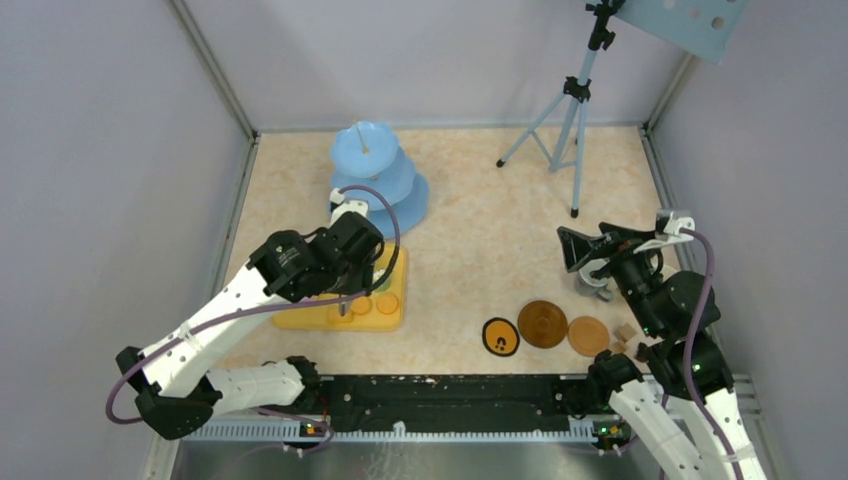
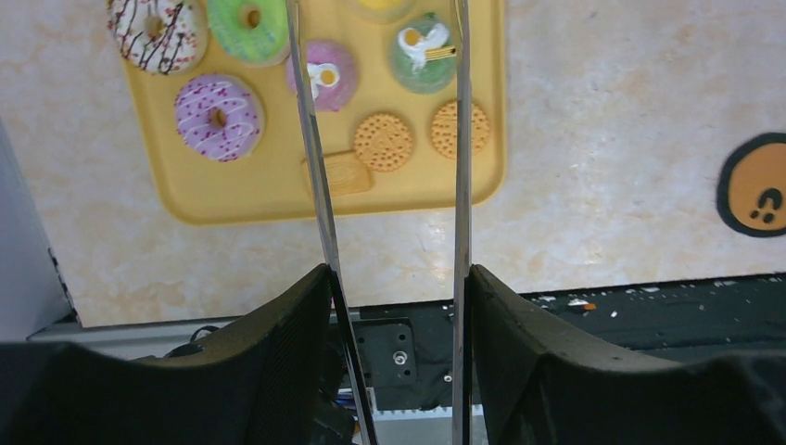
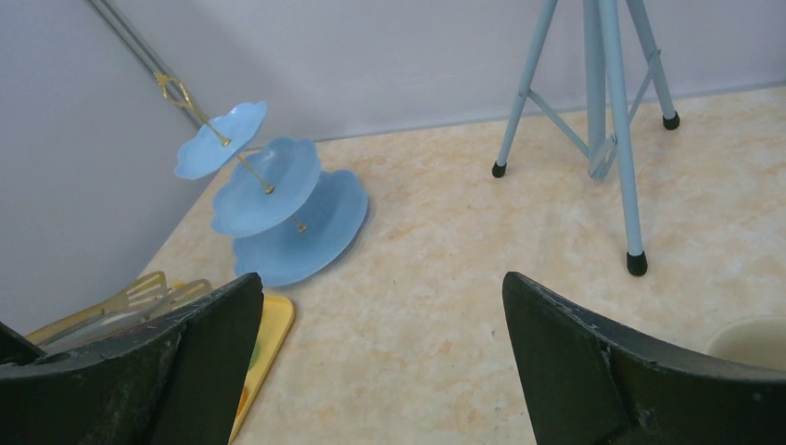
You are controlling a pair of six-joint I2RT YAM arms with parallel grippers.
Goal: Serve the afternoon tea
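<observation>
Toy pastries lie on the yellow tray (image 2: 269, 199): a purple donut (image 2: 219, 116), a green donut (image 2: 248, 26), a purple cake (image 2: 332, 82), a green cake (image 2: 419, 57) and round biscuits (image 2: 384, 141). My left gripper (image 2: 399, 271) hovers over the tray's near edge, part open around the long metal tongs (image 2: 315, 158), whose two arms run up across the cakes and out of frame. The light-blue three-tier stand (image 1: 378, 175) stands behind the tray, with nothing on its tiers (image 3: 278, 195). Brown coasters (image 1: 542, 323) lie front right. My right gripper (image 3: 385, 297) is open with nothing in it, near a cream mug (image 3: 755, 338).
A blue tripod (image 1: 565, 120) stands at the back right. An orange and black round mat (image 1: 500, 336) lies left of the coasters, and small wooden pieces (image 1: 625, 333) lie to their right. Grey walls close in the left, right and back sides.
</observation>
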